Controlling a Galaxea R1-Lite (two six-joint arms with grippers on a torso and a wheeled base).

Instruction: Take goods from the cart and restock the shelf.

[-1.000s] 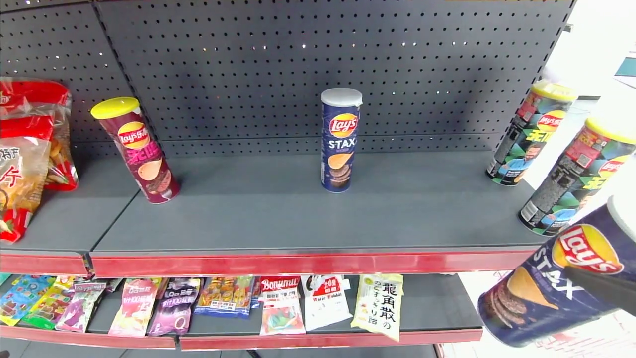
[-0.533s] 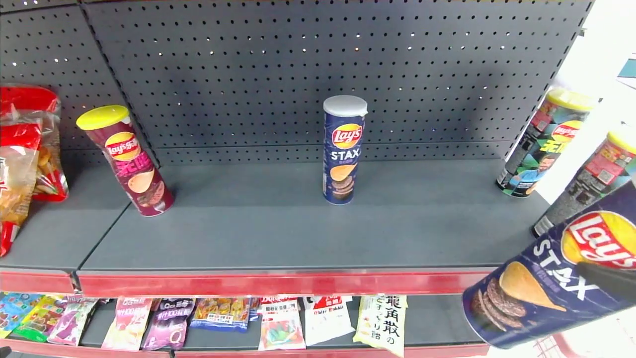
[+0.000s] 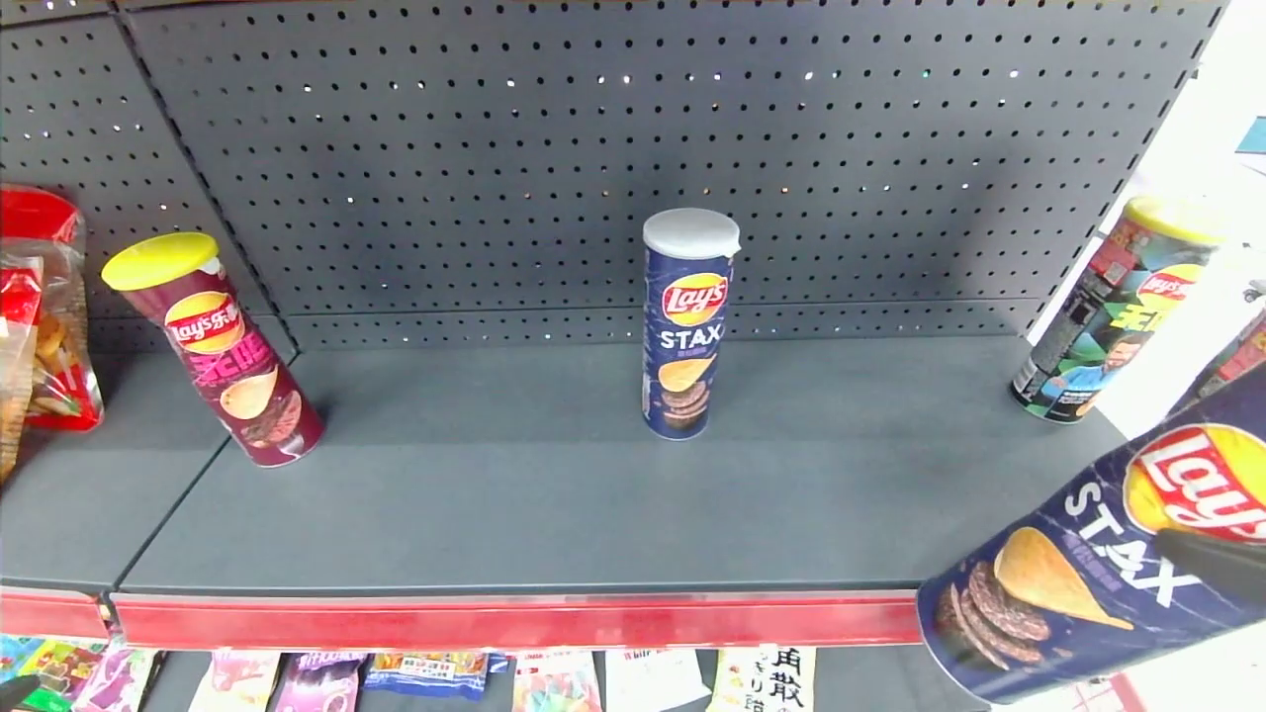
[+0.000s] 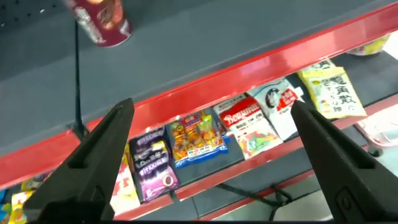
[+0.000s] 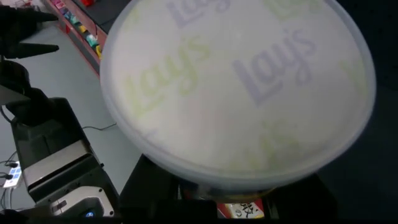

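Note:
My right gripper (image 3: 1215,566) is shut on a dark blue chips can (image 3: 1088,583), held tilted at the lower right, in front of the right end of the grey shelf (image 3: 554,514). Its white lid (image 5: 236,87) faces the right wrist camera. A matching blue can (image 3: 685,326) stands upright mid-shelf near the pegboard. A maroon can with a yellow lid (image 3: 218,356) stands at the left. My left gripper (image 4: 211,162) is open and holds nothing, low before the shelf's red front edge (image 4: 205,81).
A green-and-black can (image 3: 1108,311) stands at the shelf's right end, with another can (image 3: 1236,366) just past it. Red snack bags (image 3: 40,326) lie on the left section. Several candy bags (image 4: 205,140) fill the lower shelf. Bare shelf lies on both sides of the standing blue can.
The head camera has shifted, so the shelf sits lower in the picture. The held blue can now stands higher against the shelf's red front edge than before.

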